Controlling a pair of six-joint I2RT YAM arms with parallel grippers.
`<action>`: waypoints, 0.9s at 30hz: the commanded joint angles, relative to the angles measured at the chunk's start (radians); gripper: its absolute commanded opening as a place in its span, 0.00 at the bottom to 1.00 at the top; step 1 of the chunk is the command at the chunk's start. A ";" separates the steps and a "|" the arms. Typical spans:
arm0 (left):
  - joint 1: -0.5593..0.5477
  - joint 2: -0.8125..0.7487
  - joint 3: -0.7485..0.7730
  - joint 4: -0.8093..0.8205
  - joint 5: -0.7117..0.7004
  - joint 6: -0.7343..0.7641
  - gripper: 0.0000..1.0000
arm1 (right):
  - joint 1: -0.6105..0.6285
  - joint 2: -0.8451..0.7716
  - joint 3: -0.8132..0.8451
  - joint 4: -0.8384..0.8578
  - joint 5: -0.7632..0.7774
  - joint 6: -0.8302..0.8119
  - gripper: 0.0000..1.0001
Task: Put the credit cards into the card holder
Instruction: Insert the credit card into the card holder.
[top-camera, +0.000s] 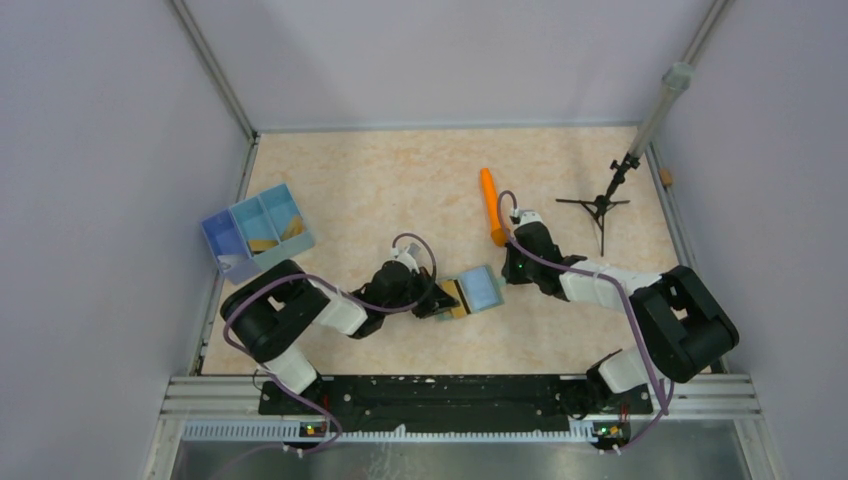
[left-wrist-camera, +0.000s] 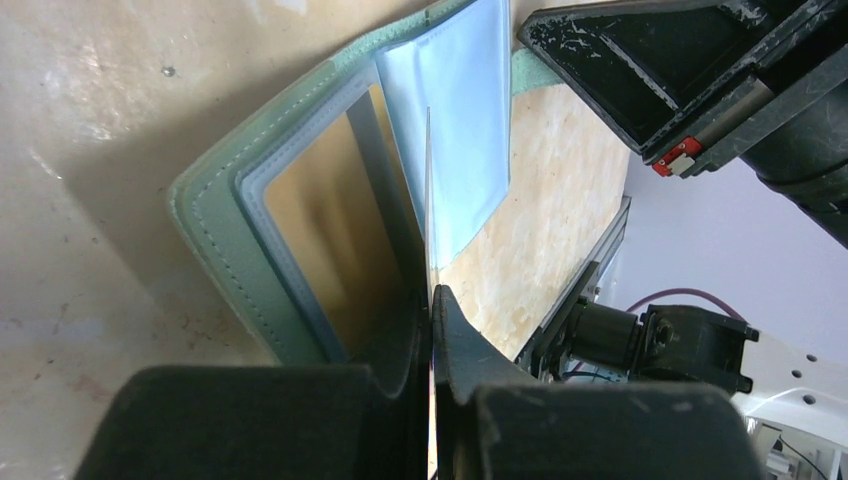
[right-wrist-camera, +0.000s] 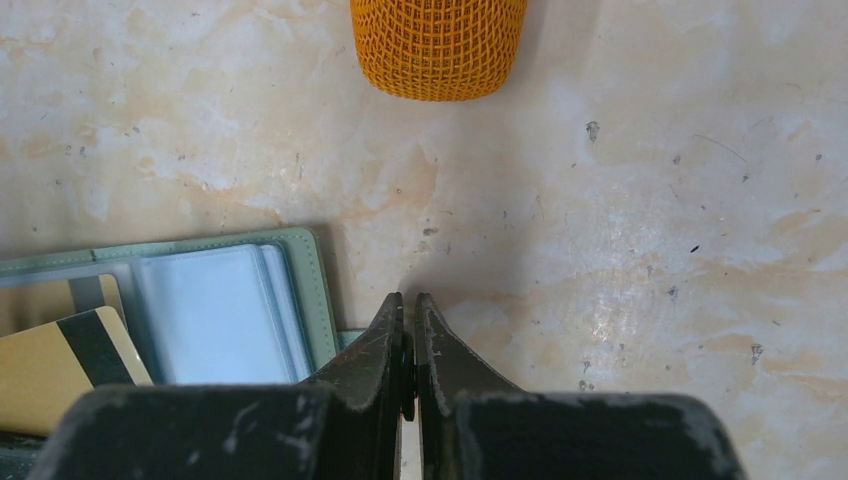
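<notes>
The card holder (top-camera: 480, 290) lies open on the table between the two arms, grey-green outside (right-wrist-camera: 310, 290) and pale blue inside (left-wrist-camera: 450, 120). One gold credit card (right-wrist-camera: 45, 300) sits in a clear sleeve. A second gold credit card with a dark stripe (right-wrist-camera: 55, 365) lies over the holder's left half. My left gripper (left-wrist-camera: 432, 290) is shut on that card, which I see edge-on there, over the holder's left half. At the holder's right edge, my right gripper (right-wrist-camera: 409, 297) is shut on its small green tab.
A blue three-compartment tray (top-camera: 258, 232) with more gold cards stands at the left wall. An orange mesh cylinder (top-camera: 491, 205) lies just beyond the right gripper. A black tripod stand (top-camera: 598, 205) is at the back right. Grey walls close in the table.
</notes>
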 joint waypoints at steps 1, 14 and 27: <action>0.011 0.020 -0.026 0.101 0.035 0.021 0.00 | -0.009 0.015 0.036 -0.023 -0.001 0.004 0.00; 0.034 0.046 -0.027 0.148 0.101 -0.068 0.00 | -0.009 0.018 0.042 -0.028 -0.002 0.004 0.00; 0.061 0.130 -0.025 0.280 0.186 -0.160 0.00 | -0.009 0.034 0.053 -0.030 -0.005 0.001 0.00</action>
